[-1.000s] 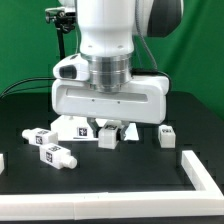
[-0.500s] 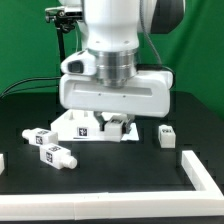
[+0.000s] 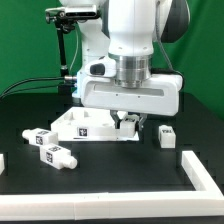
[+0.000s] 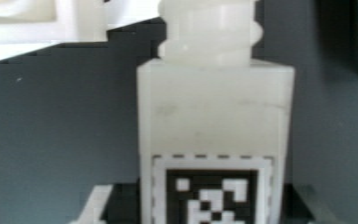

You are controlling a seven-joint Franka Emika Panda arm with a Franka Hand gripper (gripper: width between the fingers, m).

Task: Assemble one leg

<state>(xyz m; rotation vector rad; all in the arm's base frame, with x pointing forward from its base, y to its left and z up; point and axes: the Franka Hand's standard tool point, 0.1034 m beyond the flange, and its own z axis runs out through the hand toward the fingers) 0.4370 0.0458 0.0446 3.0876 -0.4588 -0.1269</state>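
- Three spare legs (image 3: 55,155) lie loose on the black counter (image 3: 110,195). Two sit at 8 o'clock from the big white panel (image 3: 85,126), and the third spare leg (image 3: 167,135) stands at 3 o'clock from it.
- Now the one that matters: the leg (image 4: 211,120) fills the wrist view dead centre, peg end pointing away from the camera and its tag face toward the lens.
- The fingers (image 3: 120,119) look clamped on the leg. Dark strips flank its tagged end in the wrist view, and I take those for the pads, closed against its sides.
- In the exterior view the hand hangs over the panel's edge at 3 o'clock, so the leg is up at the panel, not lying on the counter.
- Progress, as I judge it: the pick-up is done and the carry to the panel looks done or nearly so. Seating the peg and twisting it home are left — no leg shows as fixed to the panel yet.
- What can't be seen:
  - The wide hand body covers part of the leg in the exterior view.
  - Whether the peg touches the panel or hovers above it — cannot tell.

  - The white L-shaped bar (image 3: 198,165) is cut off at the picture's 4 o'clock edge.
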